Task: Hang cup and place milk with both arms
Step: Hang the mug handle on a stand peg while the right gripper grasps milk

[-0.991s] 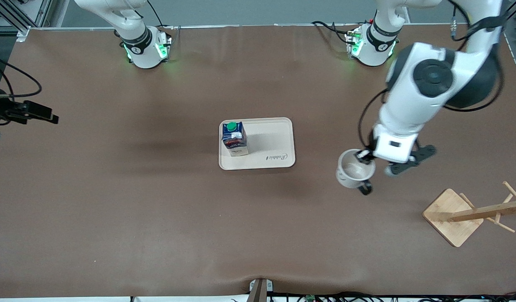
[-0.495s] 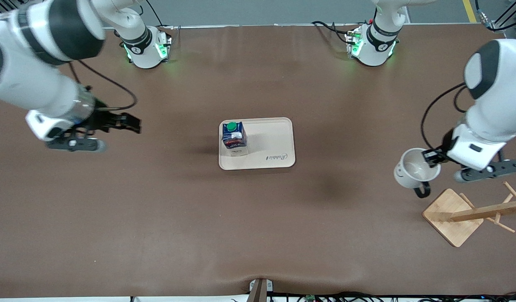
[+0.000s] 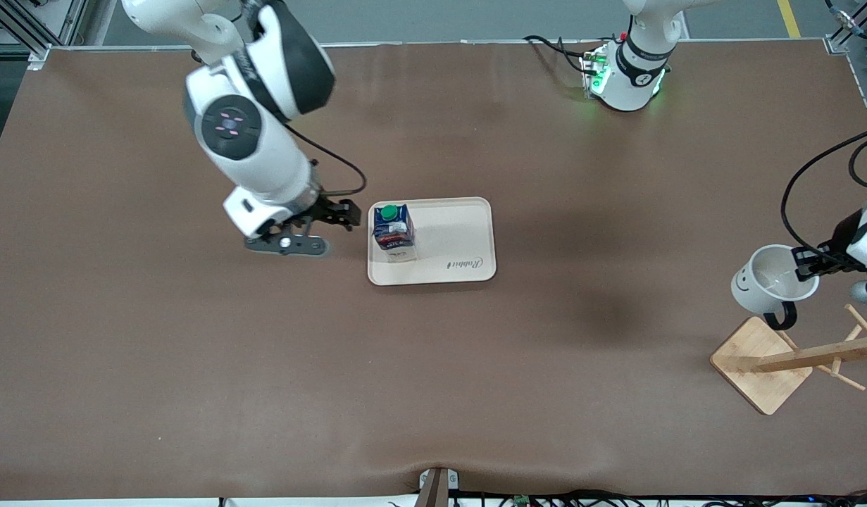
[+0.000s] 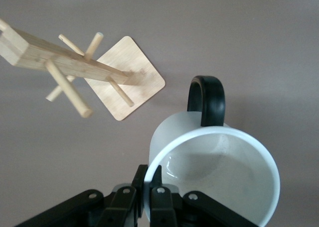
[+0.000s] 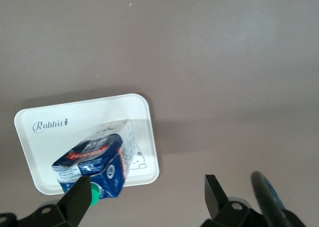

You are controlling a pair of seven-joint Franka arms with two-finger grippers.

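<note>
Left end effector (image 3: 813, 267) clamps the cup (image 3: 768, 280) by its rim, above the wooden rack (image 3: 792, 362). Right end effector (image 3: 338, 218), released, beside the milk (image 3: 393, 232) at the tray's (image 3: 461, 246) nine-o'clock edge.

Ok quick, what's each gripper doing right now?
Left gripper: shut on the rim of the white smiley mug, above the bamboo mug rack.
Right gripper: open, empty, beside the dark-blue milk carton.
</note>
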